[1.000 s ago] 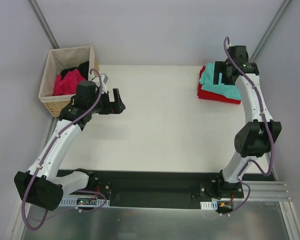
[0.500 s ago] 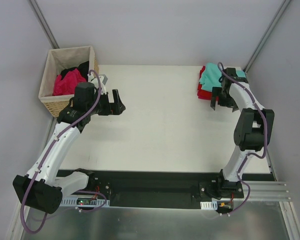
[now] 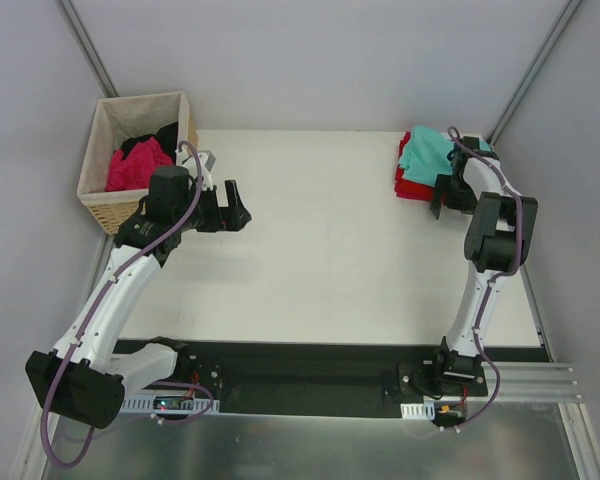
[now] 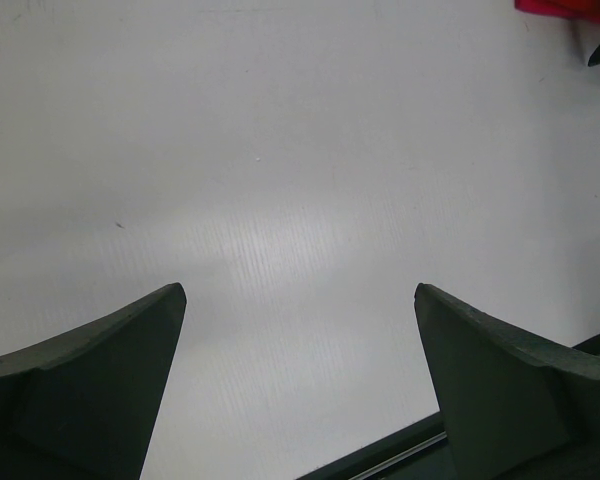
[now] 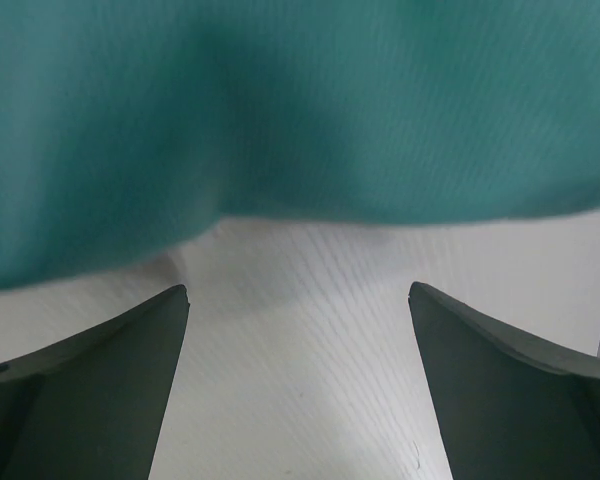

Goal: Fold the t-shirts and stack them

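Observation:
A folded teal t-shirt point(image 3: 424, 150) lies on a folded red t-shirt point(image 3: 410, 186) at the table's far right. My right gripper point(image 3: 443, 198) hangs open at the near edge of that stack. In the right wrist view the teal t-shirt point(image 5: 280, 100) fills the top, and bare table shows between the open fingers of the right gripper point(image 5: 298, 290). A magenta-pink t-shirt point(image 3: 135, 168) and a black t-shirt point(image 3: 162, 137) lie crumpled in the basket. My left gripper point(image 3: 232, 205) is open and empty over the table beside the basket; in the left wrist view the left gripper point(image 4: 298, 292) has only white table between its fingers.
The wicker basket point(image 3: 100, 145) stands at the far left corner, on the white table point(image 3: 320, 250). The left wrist view catches a corner of the red t-shirt point(image 4: 570, 8). Metal frame posts rise at the back left point(image 3: 85, 45) and back right point(image 3: 535, 65).
My right arm has drawn back from above the stack, folding at the elbow, so its gripper now sits at the stack's near edge. The left arm has not moved.

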Controlling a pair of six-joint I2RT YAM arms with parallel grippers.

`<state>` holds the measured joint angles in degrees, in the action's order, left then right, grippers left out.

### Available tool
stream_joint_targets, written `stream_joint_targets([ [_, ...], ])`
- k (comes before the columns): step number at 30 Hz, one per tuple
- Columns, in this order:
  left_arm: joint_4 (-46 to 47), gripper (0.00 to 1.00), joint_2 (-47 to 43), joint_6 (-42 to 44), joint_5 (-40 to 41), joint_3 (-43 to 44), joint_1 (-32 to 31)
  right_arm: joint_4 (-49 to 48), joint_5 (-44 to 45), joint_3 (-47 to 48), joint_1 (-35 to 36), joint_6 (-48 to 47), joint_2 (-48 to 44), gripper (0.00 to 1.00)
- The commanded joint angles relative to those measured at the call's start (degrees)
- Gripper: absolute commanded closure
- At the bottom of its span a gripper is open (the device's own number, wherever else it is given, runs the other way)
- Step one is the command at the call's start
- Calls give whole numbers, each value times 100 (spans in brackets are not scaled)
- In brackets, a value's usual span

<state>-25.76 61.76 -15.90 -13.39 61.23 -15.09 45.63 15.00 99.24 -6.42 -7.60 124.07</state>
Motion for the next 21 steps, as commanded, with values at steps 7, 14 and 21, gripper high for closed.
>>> stream_joint_targets([
  [7, 115, 1, -23, -1, -103, -32, -55, 403, 47, 1587, -378, 65, 978, 22],
  [14, 115, 1, 29, 8, 11, -59, -64, 605, -41, 2571, -554, 179, 1488, 5],
  [21, 124, 1, 126, 43, 91, -59, -64, 623, -287, 3311, -677, 337, 1954, 5],
])
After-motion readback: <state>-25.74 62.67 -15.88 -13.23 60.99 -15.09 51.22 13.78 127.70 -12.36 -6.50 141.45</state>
